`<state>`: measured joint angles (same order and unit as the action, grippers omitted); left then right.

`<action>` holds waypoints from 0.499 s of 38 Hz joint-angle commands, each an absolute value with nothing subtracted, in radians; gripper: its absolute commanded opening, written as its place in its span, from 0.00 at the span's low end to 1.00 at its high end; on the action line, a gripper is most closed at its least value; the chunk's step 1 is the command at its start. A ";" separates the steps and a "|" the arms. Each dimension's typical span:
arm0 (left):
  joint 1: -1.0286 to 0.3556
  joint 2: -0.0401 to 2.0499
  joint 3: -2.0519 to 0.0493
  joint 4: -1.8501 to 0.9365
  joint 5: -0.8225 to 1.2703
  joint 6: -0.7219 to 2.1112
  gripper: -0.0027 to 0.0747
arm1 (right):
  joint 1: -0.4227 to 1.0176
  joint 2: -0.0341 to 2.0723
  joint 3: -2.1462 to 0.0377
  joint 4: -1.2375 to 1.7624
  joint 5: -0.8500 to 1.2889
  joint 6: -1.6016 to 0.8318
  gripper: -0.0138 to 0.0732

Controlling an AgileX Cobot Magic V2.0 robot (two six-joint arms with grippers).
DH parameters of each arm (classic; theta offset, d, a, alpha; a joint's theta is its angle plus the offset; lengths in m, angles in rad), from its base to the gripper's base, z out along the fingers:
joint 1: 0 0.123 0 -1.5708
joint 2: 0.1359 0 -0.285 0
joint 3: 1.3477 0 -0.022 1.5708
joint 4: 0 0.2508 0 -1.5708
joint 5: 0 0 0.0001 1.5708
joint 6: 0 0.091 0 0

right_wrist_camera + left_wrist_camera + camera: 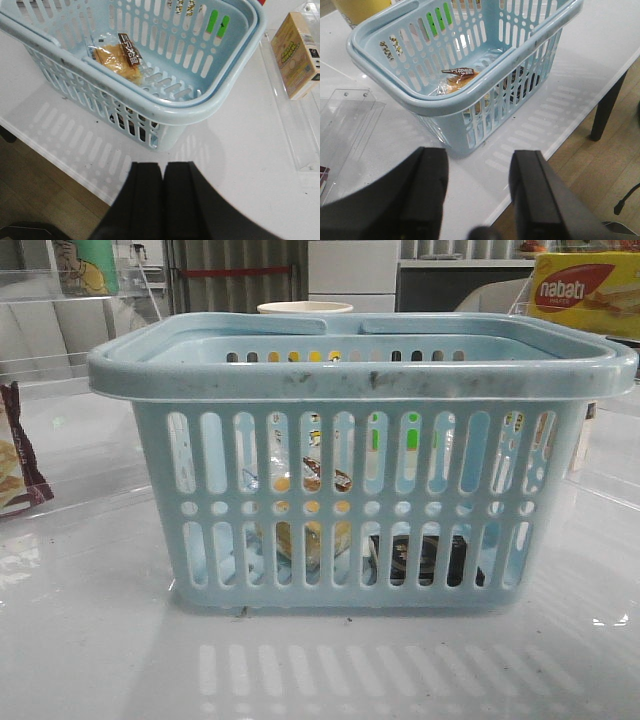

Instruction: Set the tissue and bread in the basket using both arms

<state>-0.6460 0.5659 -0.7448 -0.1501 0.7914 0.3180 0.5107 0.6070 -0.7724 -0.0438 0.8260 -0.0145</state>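
The pale blue basket (360, 370) stands in the middle of the table. The bread (117, 59) in its clear bag lies on the basket floor; it also shows in the left wrist view (456, 80) and through the slots in the front view (300, 530). The black tissue packet (425, 560) lies low inside, seen through the front slots and in the left wrist view (520, 82). My left gripper (479, 165) is open and empty, off the basket's corner near the table edge. My right gripper (162, 170) is shut and empty, off the other front corner. Neither gripper shows in the front view.
A yellow nabati box (585, 292) stands at the back right. A maroon-edged snack packet (18, 455) sits at the far left. Clear acrylic panels (345, 115) lie beside the basket. The table edge (560, 135) runs close by both grippers.
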 commanded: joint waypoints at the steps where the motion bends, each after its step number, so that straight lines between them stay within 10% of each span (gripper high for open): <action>1: -0.653 0.574 -0.771 -0.162 0.704 0.310 0.35 | 0.511 0.608 -0.799 -0.063 0.749 -0.026 0.22; 7: -0.653 0.574 -0.771 -0.162 0.704 0.310 0.15 | 0.511 0.608 -0.799 -0.063 0.754 -0.026 0.22; 19: -0.653 0.574 -0.771 -0.162 0.704 0.310 0.15 | 0.511 0.608 -0.799 -0.063 0.754 -0.026 0.22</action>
<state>-0.6460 0.5659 -0.7448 -0.1501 0.7914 0.3180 0.5107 0.6070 -0.7724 -0.0438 0.8260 -0.0145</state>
